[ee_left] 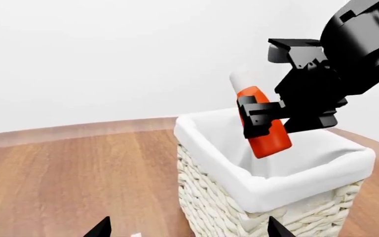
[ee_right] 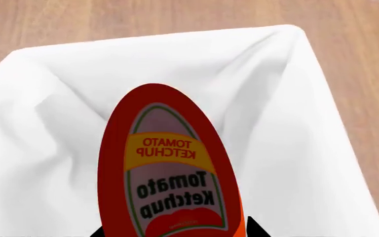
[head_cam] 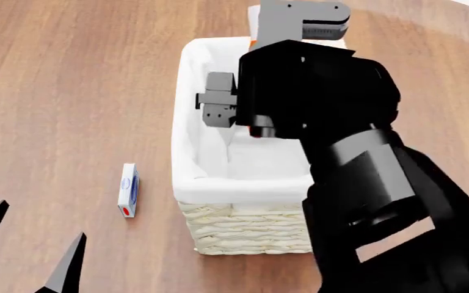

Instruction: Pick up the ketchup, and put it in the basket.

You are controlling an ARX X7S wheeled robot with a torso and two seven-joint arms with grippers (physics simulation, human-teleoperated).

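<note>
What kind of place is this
Probably a simulated indoor test scene: a bare wooden floor or tabletop, a plain white wall, and a cream-white woven wicker basket, all rendered without clutter.

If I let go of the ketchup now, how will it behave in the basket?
The ketchup hangs tilted over the basket, held by the right gripper. It will likely tip onto its side, not stand. The smooth, rounded body may roll a bit. The cloth liner should soften the landing and stop it.

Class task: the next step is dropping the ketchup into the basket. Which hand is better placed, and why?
The right hand: it grips the ketchup above the basket. The left hand is empty, off to the basket's side.
</note>
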